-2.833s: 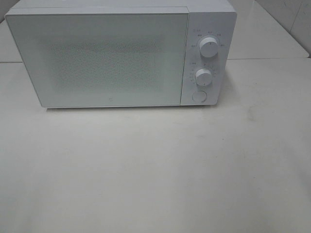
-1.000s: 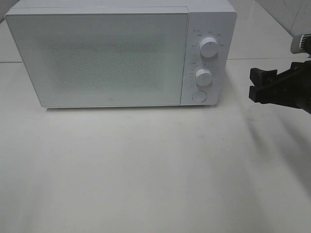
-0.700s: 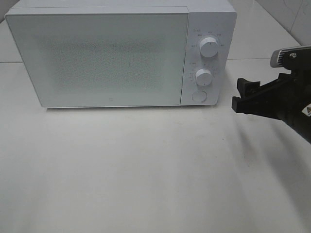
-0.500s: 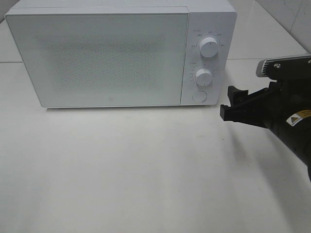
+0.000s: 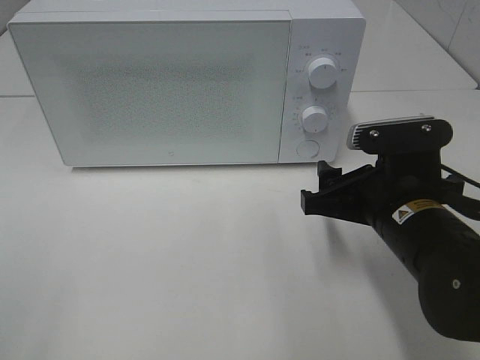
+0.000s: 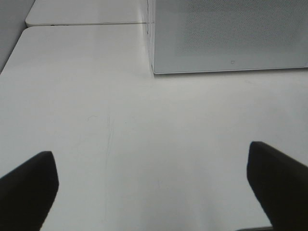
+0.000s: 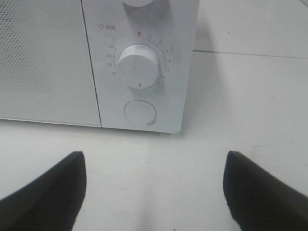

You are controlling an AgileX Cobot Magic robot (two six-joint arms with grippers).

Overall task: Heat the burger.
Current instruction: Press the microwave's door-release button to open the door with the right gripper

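1. The burger is nowhere to be seen! It is not on the table [image 5: 150,262] in any view, and neither arm is carrying it. The microwave [image 5: 322,22] has a frosted door [image 5: 150,82], so I cannot tell whether the burger is inside.
2. The microwave fills the upper left and centre of the high view. Its door is shut flush.
3. The right gripper [image 5: 316,186] reaches in from the lower right of the high view. Its tips are just below and to the right of the round button [image 5: 307,148], not touching it. The jaws are spread wide with nothing between them.
4. The left gripper [image 6: 154,187] shows only on its own wrist camera. It too is spread wide and empty, over bare table and facing the door's far corner.
5. My read on progress: right at the start, with no step visibly done.
6. The round button looks like the door release, and the right wrist view has it dead ahead. Pressing it seems to be the step in hand.
7. If the burger is not already inside, what is left is opening the door, getting the burger in, closing up and turning the lower dial [image 5: 315,117].
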